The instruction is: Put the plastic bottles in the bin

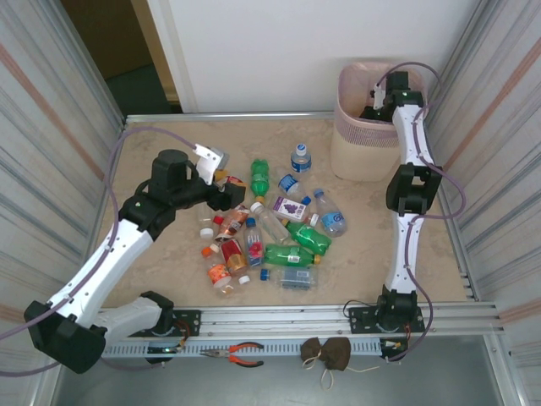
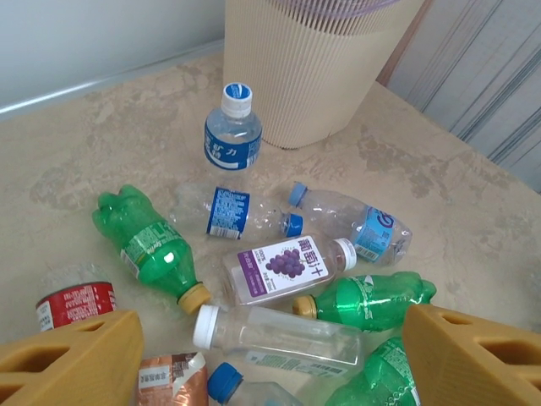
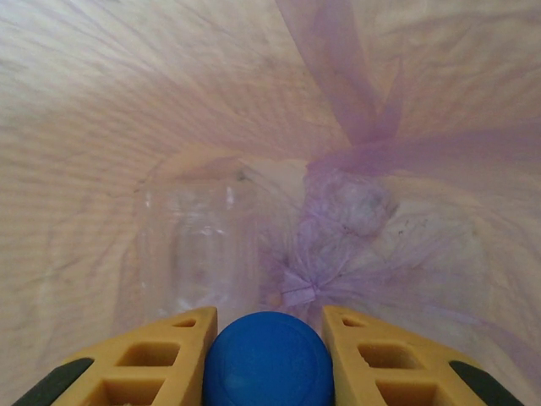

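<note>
Several plastic bottles [image 1: 270, 233] lie in a heap at mid table. My left gripper [image 1: 224, 190] hovers open over the heap's left side. From the left wrist, its yellow fingers [image 2: 72, 359] frame a clear white-capped bottle [image 2: 279, 337], with a grape-label bottle [image 2: 287, 268] and two green bottles [image 2: 148, 245] beyond. A blue-label bottle [image 2: 232, 135] stands upright before the bin [image 2: 313, 68]. My right gripper [image 1: 382, 100] reaches down into the bin [image 1: 359, 127]. In the right wrist view the right gripper [image 3: 266, 355] is shut on a blue bottle cap [image 3: 266, 364], above the pink liner [image 3: 355, 211]. A clear bottle body [image 3: 199, 245] shows below.
Striped curtains close in both sides. A metal rail [image 1: 296, 320] runs along the near edge. Orange-handled pliers [image 1: 237, 353] and a brown pouch [image 1: 328, 353] lie in front of it. Bare table lies right of the heap.
</note>
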`<state>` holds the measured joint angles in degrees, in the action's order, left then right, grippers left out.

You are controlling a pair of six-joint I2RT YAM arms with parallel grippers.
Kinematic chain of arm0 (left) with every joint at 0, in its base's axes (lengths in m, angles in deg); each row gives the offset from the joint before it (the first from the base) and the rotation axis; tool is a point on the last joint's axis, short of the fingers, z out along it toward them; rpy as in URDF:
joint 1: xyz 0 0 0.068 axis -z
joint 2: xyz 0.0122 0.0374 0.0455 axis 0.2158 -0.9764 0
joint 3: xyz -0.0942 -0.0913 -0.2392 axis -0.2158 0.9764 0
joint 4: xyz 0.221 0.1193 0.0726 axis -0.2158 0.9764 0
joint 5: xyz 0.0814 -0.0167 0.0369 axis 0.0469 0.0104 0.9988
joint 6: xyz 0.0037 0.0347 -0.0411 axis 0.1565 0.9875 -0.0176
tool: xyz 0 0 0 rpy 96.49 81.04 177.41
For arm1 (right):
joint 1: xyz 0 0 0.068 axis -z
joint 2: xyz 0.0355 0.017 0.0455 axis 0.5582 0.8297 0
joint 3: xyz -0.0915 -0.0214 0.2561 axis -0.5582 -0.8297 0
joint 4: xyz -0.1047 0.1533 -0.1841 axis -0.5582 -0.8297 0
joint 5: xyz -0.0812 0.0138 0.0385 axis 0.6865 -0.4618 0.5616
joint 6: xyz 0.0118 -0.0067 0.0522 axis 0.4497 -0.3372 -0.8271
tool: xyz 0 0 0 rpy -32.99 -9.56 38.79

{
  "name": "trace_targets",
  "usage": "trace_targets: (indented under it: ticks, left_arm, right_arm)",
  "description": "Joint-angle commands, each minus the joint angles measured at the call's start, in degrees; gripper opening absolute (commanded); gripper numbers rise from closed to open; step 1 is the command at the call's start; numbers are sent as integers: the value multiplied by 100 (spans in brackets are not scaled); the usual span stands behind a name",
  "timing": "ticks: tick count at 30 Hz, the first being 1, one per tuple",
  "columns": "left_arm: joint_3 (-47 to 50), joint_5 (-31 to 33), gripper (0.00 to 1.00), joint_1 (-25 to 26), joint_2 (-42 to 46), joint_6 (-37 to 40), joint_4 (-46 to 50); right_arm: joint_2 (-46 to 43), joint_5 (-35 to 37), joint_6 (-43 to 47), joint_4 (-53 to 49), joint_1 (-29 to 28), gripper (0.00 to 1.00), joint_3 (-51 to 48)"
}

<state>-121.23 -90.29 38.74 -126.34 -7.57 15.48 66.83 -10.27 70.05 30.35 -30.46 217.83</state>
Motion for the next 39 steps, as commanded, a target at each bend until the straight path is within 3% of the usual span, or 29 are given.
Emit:
trace_targets:
  ticks: [1,18,31,34,39]
  left_arm:
    - [117,-35,80,-45,-18,-142,-81]
    - [19,129,80,-54,-258,-221,106]
    - [137,474,78,-147,-185,-556,224]
    - [157,818,77,-227,-222,-830,354]
    - [212,914,76,-631,-386,-1294,692]
  right_arm:
    - [175,7,73,-226,-9,26,180]
    - [-480,230,25,-204,-10,55,176]
    - [-1643,401,142,-205,-21,56,171]
    - [-2002,373,126,-210,-29,56,89]
    - [-2919,287,56,105,-61,56,-738]
